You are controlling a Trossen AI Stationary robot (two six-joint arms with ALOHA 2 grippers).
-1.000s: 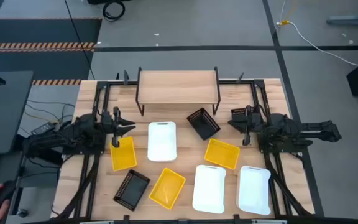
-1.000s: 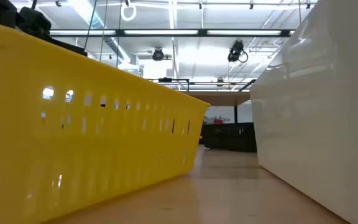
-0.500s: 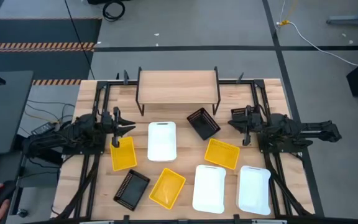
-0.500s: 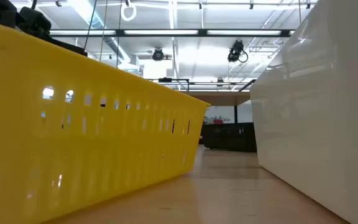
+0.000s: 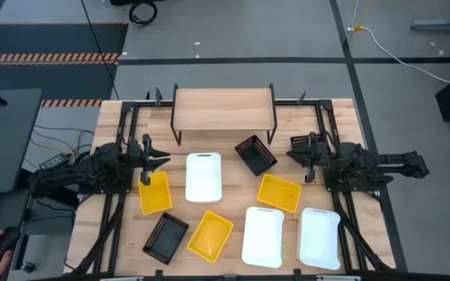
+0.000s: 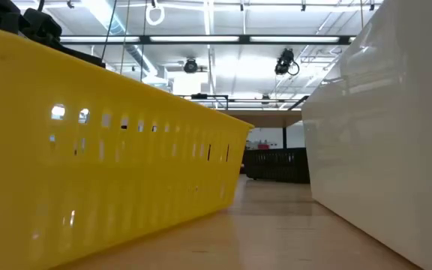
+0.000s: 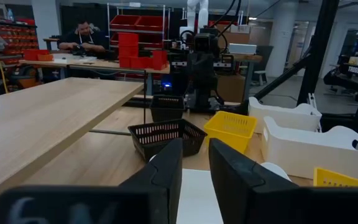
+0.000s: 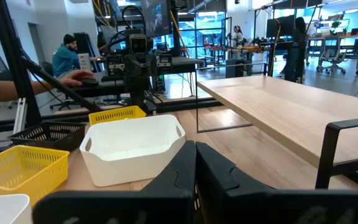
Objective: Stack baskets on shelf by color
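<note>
Nothing has shifted — baskets [image 5: 208, 203] remain scattered on the worktop [image 5: 342, 125], shelf [image 5: 223, 108] bare. Left gripper [image 5: 165, 159] waits, jaws slightly apart; right gripper [image 5: 290, 152] together. Stacking hasn't begun.

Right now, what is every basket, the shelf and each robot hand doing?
shelf: top board bare, nothing stacked on it.
yellow baskets: three, lying apart on the table, unstacked.
white baskets: three, upright on the table, unstacked.
black baskets: three, on the table, apart.
left gripper: jaws slightly apart, holding nothing, above the table beside a yellow basket.
right gripper: jaws shut, empty, near a black basket.
</note>
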